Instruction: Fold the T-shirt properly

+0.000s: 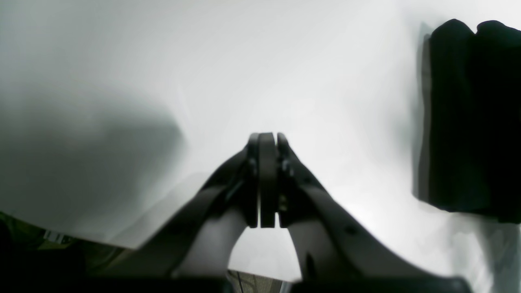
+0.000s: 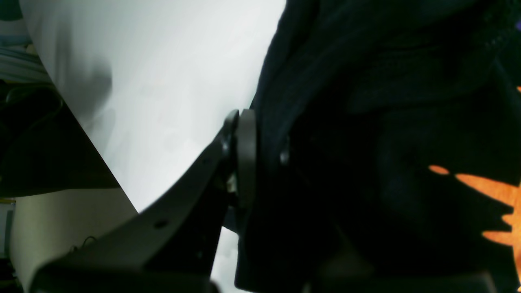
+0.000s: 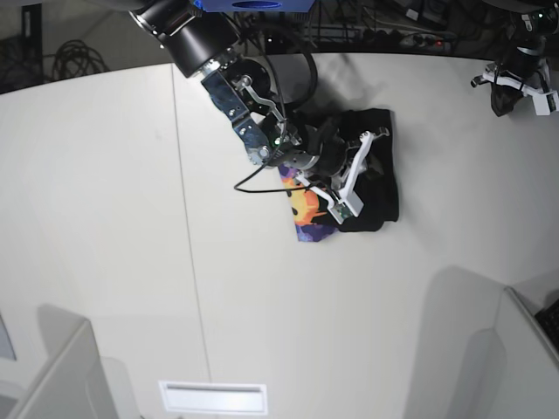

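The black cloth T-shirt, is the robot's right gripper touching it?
Touching. In the right wrist view the right gripper has its jaws closed on a fold of the black cloth T-shirt, with the cloth pressed against the grey pad.

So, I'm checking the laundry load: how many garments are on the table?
1. A single T-shirt lies bunched at the far middle of the white table, its print showing at one edge, under the right end effector. Anything beneath it would be hidden.

White table (image 3: 105, 218); cables (image 3: 74, 57) behind far edge.
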Available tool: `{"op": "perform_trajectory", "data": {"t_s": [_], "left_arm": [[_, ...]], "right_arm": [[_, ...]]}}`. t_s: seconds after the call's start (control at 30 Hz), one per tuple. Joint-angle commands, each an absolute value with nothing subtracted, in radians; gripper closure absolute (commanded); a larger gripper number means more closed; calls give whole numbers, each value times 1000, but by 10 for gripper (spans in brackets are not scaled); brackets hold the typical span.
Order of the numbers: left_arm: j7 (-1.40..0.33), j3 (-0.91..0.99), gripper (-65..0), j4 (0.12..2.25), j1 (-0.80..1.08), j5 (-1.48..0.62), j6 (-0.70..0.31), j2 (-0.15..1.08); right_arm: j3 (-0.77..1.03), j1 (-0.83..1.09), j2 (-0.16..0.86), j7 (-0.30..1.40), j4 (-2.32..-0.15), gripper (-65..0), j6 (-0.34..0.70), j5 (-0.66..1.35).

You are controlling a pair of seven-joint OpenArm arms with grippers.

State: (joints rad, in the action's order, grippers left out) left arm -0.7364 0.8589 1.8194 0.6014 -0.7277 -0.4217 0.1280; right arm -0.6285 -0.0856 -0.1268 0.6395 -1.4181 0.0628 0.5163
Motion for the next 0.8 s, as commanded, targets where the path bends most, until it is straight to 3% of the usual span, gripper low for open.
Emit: {"op": "perform_trajectory", "data": {"t_s": [0.0,0.33,0.43,0.5,0.57,0.77], "left_arm": [[-716,869,0,1836,610,-739,-427,139],[-716,869,0,1836,610,-739,-427,140],[-716,869,0,1836,610,-739,-427,142],[-716,869,0,1836,610,-739,-427,143],[-716,869,0,1836,610,-739,-427,143],[-716,869,0,1836,610,-739,-427,145]], "right_arm": [[-630,-107,-140,611,-1435,0,68,527],[-630,-110,-140,615,-1437,0,68,527],[-630,-110,-140,615,-1442,-234,68,527],[-630,-108,-140,615,-1442,-348,68,527],[-630,-108,-140,615,-1442,-368,70,535],[-677,-134,-136,615,-1478,-342,70,654]]}}
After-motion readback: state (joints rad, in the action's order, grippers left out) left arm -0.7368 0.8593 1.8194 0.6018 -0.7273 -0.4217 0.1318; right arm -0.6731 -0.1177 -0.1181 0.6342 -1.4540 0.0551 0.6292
